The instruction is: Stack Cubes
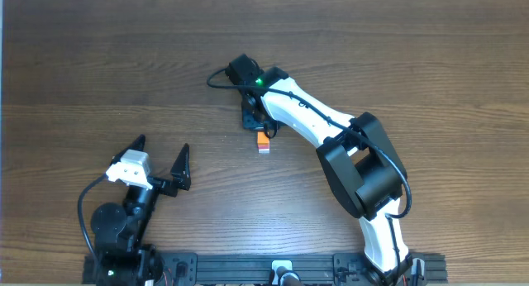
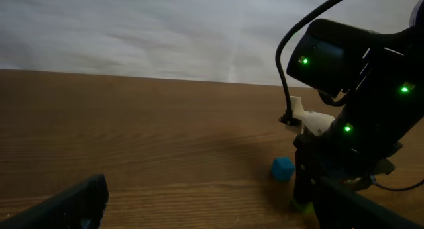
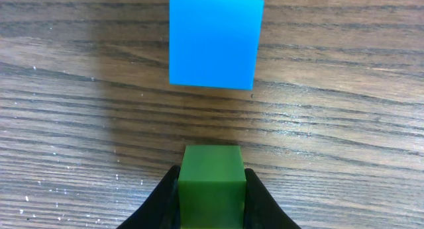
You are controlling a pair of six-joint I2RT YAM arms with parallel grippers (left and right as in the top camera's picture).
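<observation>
my right claw (image 3: 211,177) clamped on green cube (image 3: 212,196) | blue cube (image 3: 213,40) near, on bench (image 3: 66,90) | my left claw (image 1: 162,144) apart

Bright, even light fell from above on the table (image 1: 83,54), leaving faint shadows. The left wrist view was dim; green lamps (image 2: 303,59) glowed on the right arm (image 2: 371,136). Soft shadow lay beside the blue cube (image 3: 212,40).
</observation>
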